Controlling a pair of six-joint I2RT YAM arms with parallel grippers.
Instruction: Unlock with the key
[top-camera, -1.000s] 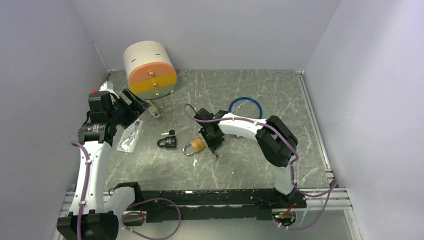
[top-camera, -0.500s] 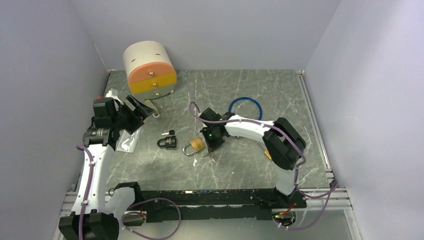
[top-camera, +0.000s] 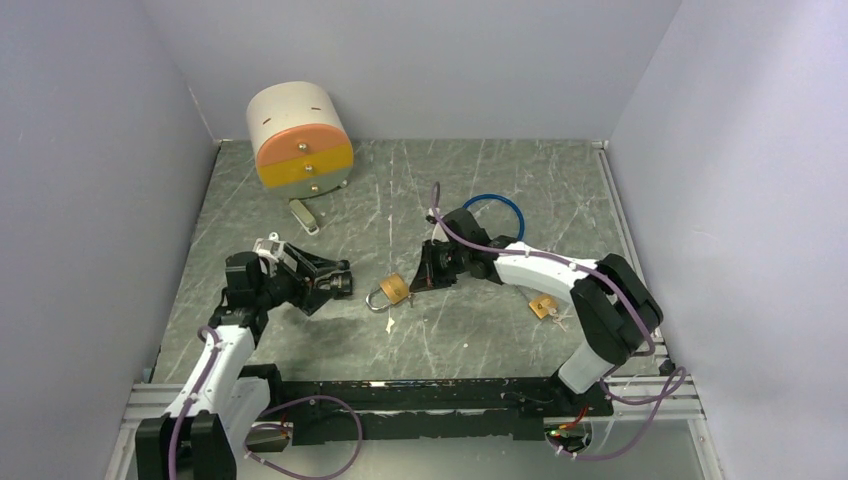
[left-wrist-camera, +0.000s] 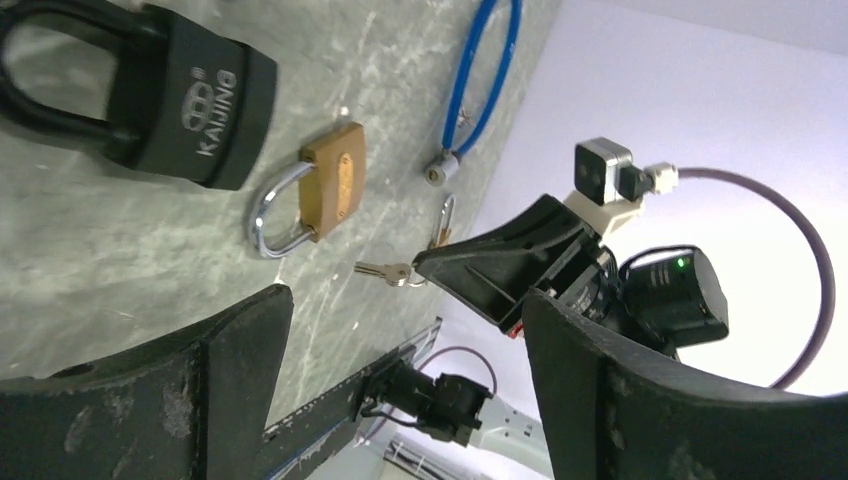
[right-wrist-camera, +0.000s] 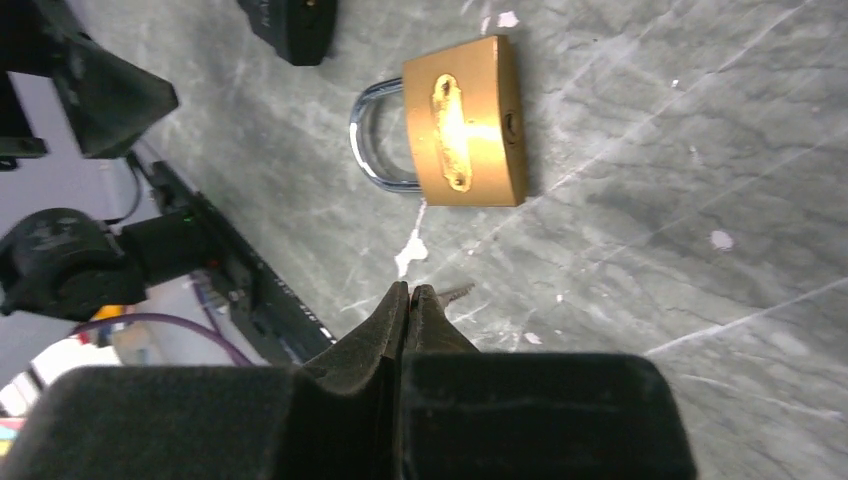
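Observation:
A brass padlock (top-camera: 391, 291) (right-wrist-camera: 465, 120) (left-wrist-camera: 322, 190) lies flat on the grey marbled table, shackle pointing left. My right gripper (top-camera: 420, 279) (right-wrist-camera: 410, 291) sits just right of it, shut on the key (right-wrist-camera: 455, 293) (left-wrist-camera: 383, 270). The key's toothed blade pokes out past the fingertips, a short way from the padlock's body. My left gripper (top-camera: 338, 282) (left-wrist-camera: 405, 305) hovers open left of the brass padlock, over a black padlock (left-wrist-camera: 170, 100) (right-wrist-camera: 295, 25), with nothing between its fingers.
A second brass padlock (top-camera: 543, 307) with keys lies by the right arm's elbow. A blue cable loop (top-camera: 490, 212) (left-wrist-camera: 480, 80) lies behind the right gripper. A round drawer unit (top-camera: 300, 137) stands at the back left, a small beige piece (top-camera: 304, 215) before it.
My right gripper has shut on the key and carried it up beside the brass padlock. The left arm swung from the back left to the middle, over the black padlock.

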